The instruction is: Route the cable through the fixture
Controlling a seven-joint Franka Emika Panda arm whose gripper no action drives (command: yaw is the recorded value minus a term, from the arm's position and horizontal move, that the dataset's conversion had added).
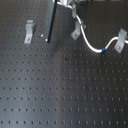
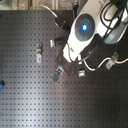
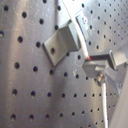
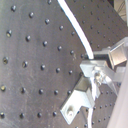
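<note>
The white cable [image 1: 86,41] runs from the gripper [image 1: 68,7] at the top of the first exterior view, past a metal clip [image 1: 76,31], and curves to the first exterior view's right. Its blue band [image 1: 103,50] lies just before another clip [image 1: 120,40]. In both wrist views the gripper [image 3: 99,66] [image 4: 101,75] is shut on the cable [image 3: 82,36] [image 4: 79,34], close beside a clip [image 3: 62,43] [image 4: 79,99]. In the second exterior view the arm [image 2: 85,27] hides the gripper, and the cable [image 2: 97,67] shows below it.
A third clip [image 1: 29,31] stands at the first exterior view's left. A dark bar [image 1: 48,22] hangs from the arm over the perforated black board [image 1: 60,90]. A small blue object [image 2: 1,85] sits at the second exterior view's left edge.
</note>
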